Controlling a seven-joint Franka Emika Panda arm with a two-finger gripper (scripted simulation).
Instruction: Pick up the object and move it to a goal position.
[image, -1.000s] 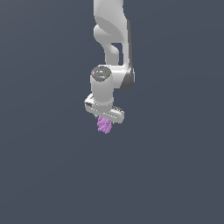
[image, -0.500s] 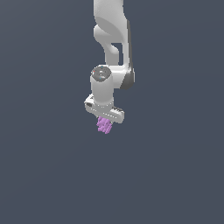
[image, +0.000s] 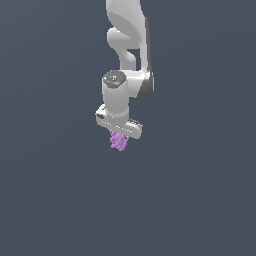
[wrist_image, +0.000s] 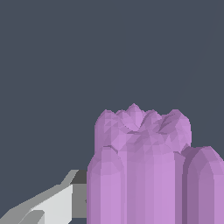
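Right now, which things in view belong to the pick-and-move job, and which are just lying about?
Part of the job:
- purple cluster, hanging under the arm
- end effector, closed on the cluster; one finger shows in the wrist view

Just lying about:
- nothing; only a plain dark backdrop, and no goal marker shows

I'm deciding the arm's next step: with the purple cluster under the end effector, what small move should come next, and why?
Probably keep the end effector closed and carry the purple cluster slowly toward the goal. The cluster hangs directly beneath it in the exterior view and fills the wrist view beside one finger, so it looks held. No goal marker shows, so direction is uncertain.
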